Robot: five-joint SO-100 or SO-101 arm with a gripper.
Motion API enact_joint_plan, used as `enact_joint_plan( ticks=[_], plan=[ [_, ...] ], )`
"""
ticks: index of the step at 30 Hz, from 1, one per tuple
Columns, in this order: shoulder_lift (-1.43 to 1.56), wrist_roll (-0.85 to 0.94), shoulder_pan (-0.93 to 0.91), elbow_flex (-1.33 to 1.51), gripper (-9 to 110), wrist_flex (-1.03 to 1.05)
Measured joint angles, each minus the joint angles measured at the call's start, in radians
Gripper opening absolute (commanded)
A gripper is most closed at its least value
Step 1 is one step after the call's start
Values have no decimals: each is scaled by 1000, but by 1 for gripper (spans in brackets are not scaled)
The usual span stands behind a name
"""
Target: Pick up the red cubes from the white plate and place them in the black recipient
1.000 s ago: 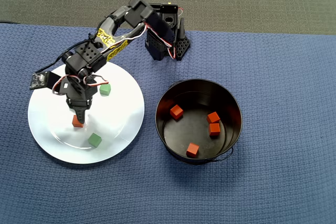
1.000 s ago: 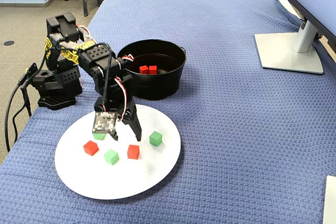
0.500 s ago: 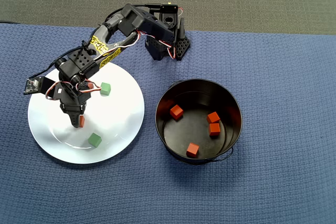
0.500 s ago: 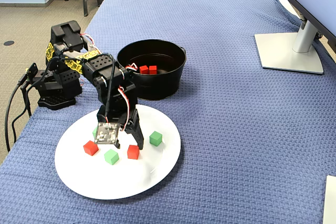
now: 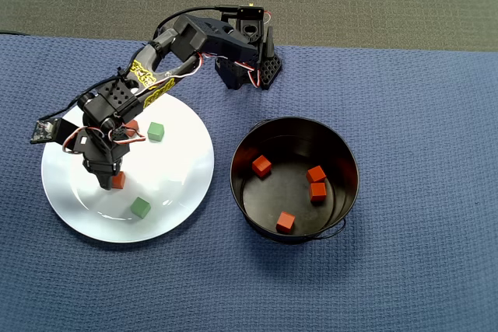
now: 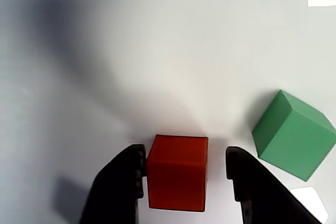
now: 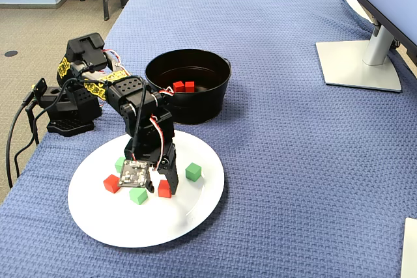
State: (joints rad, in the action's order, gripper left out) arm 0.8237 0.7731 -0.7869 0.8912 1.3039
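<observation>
Black bucket [image 5: 342, 162] holds four red cubes [image 5: 261, 166]. White plate [image 5: 183, 184] carries red and green cubes [image 5: 140, 207]. Gripper [image 6: 184, 179] open, straddling one red cube [image 6: 177, 179], ungripped.

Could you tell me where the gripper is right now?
In the wrist view, the black two-finger gripper straddles a small red cube on the round white plate.
</observation>
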Motion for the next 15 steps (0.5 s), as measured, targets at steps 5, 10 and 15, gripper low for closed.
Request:
enact_joint_plan(
  ticks=[5,10,15],
  plan=[
    [0,-9,0,0,10,0],
    [0,-9,0,0,15,0],
    [0,-9,3,0,14,0]
  ],
)
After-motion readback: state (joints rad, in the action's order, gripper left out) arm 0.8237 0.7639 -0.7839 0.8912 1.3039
